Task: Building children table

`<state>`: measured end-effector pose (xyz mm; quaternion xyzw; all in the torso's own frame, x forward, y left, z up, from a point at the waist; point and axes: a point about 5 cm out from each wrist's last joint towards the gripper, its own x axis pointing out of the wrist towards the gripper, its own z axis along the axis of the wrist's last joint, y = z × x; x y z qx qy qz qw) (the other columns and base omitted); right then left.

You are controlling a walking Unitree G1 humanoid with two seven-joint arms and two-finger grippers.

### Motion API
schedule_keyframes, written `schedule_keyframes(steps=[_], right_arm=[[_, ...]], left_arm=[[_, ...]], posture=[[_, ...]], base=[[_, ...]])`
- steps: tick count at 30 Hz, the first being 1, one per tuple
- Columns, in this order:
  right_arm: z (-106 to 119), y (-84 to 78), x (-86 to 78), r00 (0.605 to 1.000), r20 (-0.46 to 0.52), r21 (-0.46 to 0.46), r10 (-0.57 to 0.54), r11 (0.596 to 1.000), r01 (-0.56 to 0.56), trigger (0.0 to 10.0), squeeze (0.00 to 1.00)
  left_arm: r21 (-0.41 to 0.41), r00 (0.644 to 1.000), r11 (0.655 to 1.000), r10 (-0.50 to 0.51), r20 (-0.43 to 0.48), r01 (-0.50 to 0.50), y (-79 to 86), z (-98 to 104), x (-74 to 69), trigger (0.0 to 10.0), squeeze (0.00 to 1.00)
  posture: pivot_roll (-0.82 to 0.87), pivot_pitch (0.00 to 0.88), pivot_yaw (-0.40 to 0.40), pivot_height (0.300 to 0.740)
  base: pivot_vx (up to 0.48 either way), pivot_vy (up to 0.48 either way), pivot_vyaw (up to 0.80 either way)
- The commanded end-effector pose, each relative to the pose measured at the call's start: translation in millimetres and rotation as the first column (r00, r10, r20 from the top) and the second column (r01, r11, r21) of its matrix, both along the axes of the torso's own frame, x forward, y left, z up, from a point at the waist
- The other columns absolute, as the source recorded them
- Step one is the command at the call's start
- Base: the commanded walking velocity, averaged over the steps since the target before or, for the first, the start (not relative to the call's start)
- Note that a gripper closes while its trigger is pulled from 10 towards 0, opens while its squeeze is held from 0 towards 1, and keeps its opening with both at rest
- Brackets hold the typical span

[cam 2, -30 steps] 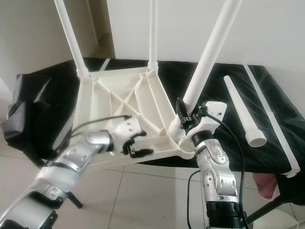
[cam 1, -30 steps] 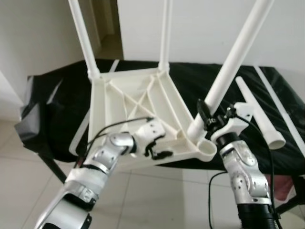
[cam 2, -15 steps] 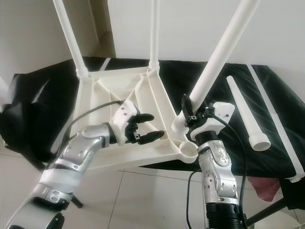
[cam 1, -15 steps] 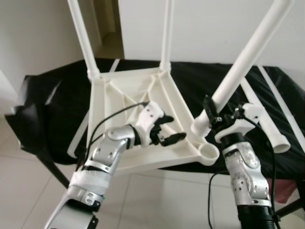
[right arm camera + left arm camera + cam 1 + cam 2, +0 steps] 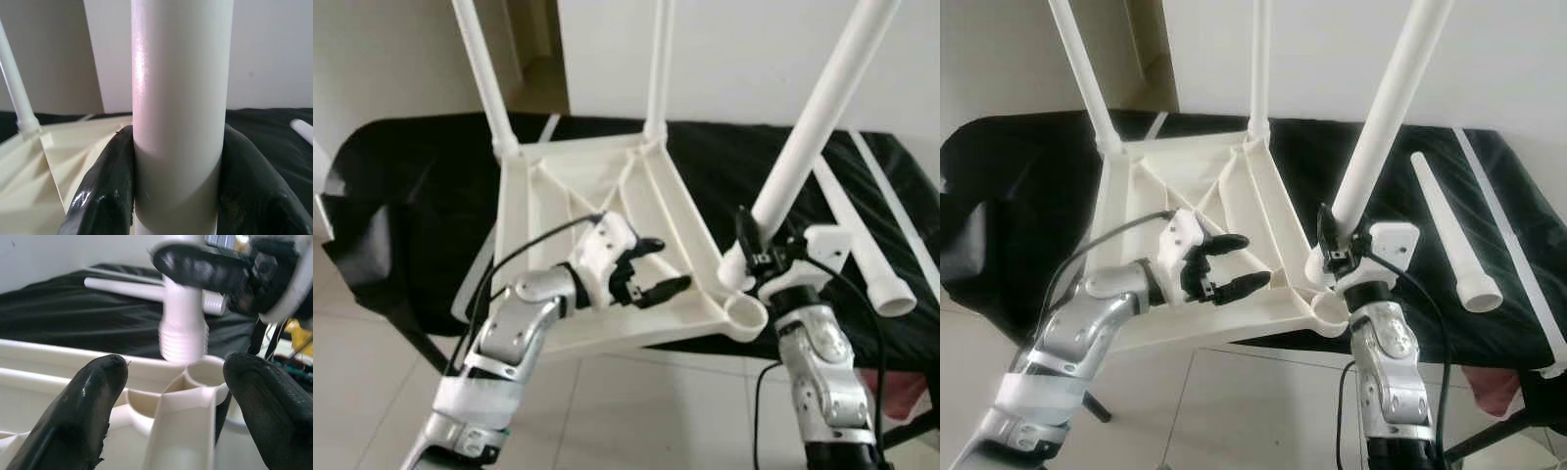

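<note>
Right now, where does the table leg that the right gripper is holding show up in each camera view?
Left eye view: table leg slants from upper right down to the right gripper.
Right eye view: leg right of centre, its foot above the empty corner socket.
Left wrist view: threaded end hangs above the socket.
Right wrist view: leg upright between the fingers.
Shared landmark: that corner socket of the upturned tabletop.

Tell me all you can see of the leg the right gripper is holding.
The table leg is a long, smooth, white plastic-looking tube with a ribbed threaded end. The right gripper is shut on it near that end, one black finger on each side. It leans up and to the robot's right, its threaded end just above the open corner socket of the upturned tabletop, not yet seated.
</note>
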<state>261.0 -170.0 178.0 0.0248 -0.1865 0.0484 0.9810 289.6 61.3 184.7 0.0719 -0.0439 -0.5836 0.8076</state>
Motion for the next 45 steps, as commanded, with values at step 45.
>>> schedule_keyframes(steps=[45], right_arm=[[-60, 9.1, -31.9, 0.996, -0.091, -0.173, 0.009, 0.985, -0.024, 10.0, 0.0]], left_arm=[[0.185, 0.995, 0.983, 0.032, -0.1, -0.013, -7.4, -28, -20.4, 10.0, 0.0]], posture=[[0.01, 0.051, 0.02, 0.74]], base=[[0.0, 0.0, 0.0]])
